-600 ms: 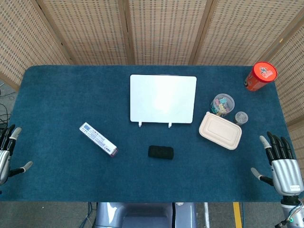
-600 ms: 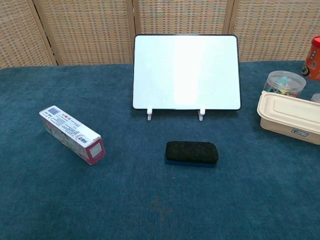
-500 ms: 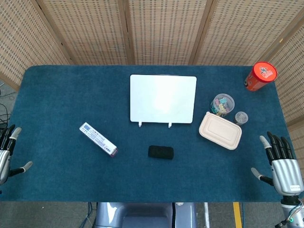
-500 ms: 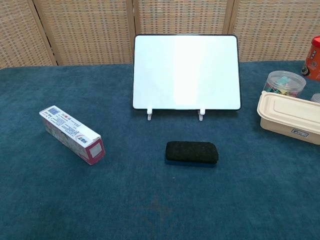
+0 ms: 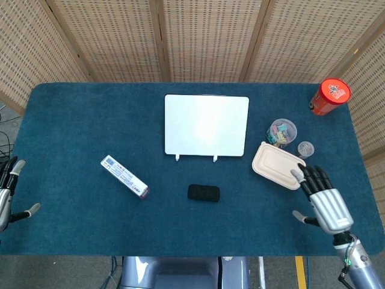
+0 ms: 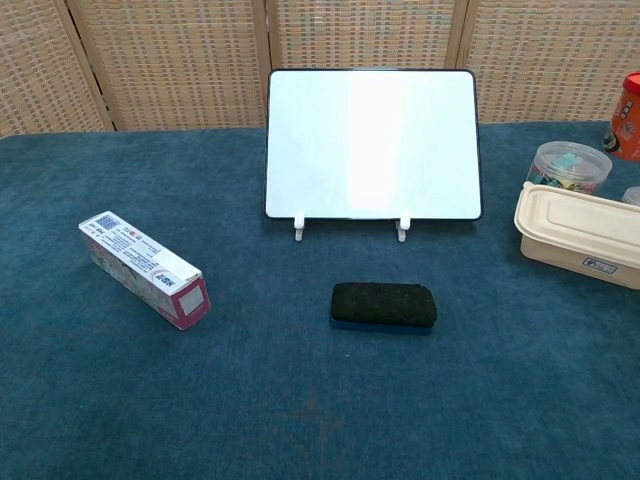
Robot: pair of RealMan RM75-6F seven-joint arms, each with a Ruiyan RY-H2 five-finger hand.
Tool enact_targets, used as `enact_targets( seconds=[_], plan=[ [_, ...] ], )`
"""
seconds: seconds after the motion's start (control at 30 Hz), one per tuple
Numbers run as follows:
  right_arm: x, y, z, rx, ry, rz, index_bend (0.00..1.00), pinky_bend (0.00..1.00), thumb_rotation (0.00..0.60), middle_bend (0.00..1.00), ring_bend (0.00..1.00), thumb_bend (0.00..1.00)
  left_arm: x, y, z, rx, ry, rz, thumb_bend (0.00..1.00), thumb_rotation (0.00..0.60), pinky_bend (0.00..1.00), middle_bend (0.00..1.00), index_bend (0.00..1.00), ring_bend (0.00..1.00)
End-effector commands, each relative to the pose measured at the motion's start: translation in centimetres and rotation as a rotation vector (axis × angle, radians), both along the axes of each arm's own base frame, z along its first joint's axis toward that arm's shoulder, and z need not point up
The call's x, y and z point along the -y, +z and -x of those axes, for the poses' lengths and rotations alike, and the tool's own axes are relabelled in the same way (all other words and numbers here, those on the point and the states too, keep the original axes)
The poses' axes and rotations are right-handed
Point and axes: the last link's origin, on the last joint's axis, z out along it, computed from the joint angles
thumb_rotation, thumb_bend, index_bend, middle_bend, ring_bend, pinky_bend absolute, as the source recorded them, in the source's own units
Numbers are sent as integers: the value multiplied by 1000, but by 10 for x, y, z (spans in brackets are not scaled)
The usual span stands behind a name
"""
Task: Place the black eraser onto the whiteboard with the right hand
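Observation:
The black eraser point(image 5: 203, 192) point(image 6: 383, 305) lies flat on the blue table in front of the whiteboard point(image 5: 206, 125) point(image 6: 372, 144), which stands tilted on two small white feet. My right hand point(image 5: 322, 199) hovers over the table's right front area, fingers spread and empty, well to the right of the eraser and just in front of the beige box. At the far left edge my left hand point(image 5: 6, 195) is open, holding nothing. Neither hand shows in the chest view.
A beige lidded box point(image 5: 278, 165) point(image 6: 578, 236) sits right of the whiteboard, with a clear tub of clips point(image 5: 281, 132) point(image 6: 567, 165) and a small jar point(image 5: 305, 149) behind it. A red can point(image 5: 329, 96) stands at the back right. A white and pink carton point(image 5: 124, 176) point(image 6: 145, 268) lies at left.
My right hand has moved left and inward from the table's right edge toward the beige box. The left hand has slipped slightly further off the left edge. The eraser has not moved.

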Motion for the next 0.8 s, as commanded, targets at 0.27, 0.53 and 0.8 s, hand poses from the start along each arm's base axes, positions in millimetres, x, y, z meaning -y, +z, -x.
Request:
enact_targets(
  seconds=[0.27, 0.53, 0.8],
  plan=[
    [62, -68, -75, -29, 116, -345, 0, 0, 600, 0, 0, 0, -3, 0, 1, -11, 13, -13, 0, 600, 0, 0, 0, 0],
    [87, -110, -115, -74, 131, -363, 0, 63, 600, 0, 0, 0, -6, -2, 2, -14, 23, -3, 0, 600, 0, 0, 0, 0],
    [96, -147, -135, -132, 99, -354, 6, 139, 600, 36, 0, 0, -8, -4, 4, -14, 39, 3, 0, 600, 0, 0, 0, 0]
  ],
)
